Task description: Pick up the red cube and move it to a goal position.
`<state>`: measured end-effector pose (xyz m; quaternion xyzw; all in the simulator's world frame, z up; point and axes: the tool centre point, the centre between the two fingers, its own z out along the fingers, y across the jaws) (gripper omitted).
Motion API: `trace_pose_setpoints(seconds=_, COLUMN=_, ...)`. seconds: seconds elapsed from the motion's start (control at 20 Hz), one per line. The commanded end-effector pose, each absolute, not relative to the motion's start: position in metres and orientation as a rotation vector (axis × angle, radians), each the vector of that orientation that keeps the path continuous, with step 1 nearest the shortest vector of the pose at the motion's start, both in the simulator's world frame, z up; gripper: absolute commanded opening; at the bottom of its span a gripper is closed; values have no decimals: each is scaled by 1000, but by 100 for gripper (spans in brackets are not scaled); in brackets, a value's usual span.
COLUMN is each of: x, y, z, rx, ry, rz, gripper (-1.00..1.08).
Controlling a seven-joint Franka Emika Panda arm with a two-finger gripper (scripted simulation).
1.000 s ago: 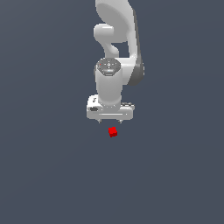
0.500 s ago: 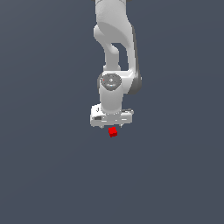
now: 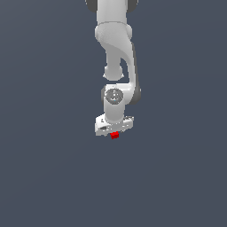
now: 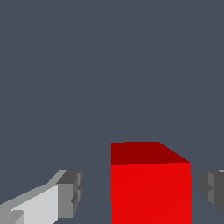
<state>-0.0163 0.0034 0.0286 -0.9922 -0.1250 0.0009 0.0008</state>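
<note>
The red cube [image 3: 115, 135] lies on the dark grey floor, only its upper edge covered by the white gripper [image 3: 114, 133] that hangs straight down over it. In the wrist view the red cube [image 4: 151, 183] sits between the two grey fingertips [image 4: 70, 192], closer to the far one, with a gap on each side. The gripper [image 4: 142, 190] is open around the cube and does not touch it.
The white arm [image 3: 116, 53] rises from the gripper to the top edge of the exterior view. A plain dark grey floor [image 3: 53, 177] lies all around.
The gripper has come down onto the cube, most of which still shows under the hand. The cube has not moved.
</note>
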Motion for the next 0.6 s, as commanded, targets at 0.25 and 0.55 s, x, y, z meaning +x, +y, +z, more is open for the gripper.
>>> trace_pose_setpoints(seconds=0.25, x=-16, y=4, z=20, rx=-3112, ry=-426, rz=0, gripper=-100)
trace_pose_setpoints(seconds=0.55, x=-16, y=4, z=20, rx=-3112, ry=-426, rz=0, gripper=-100)
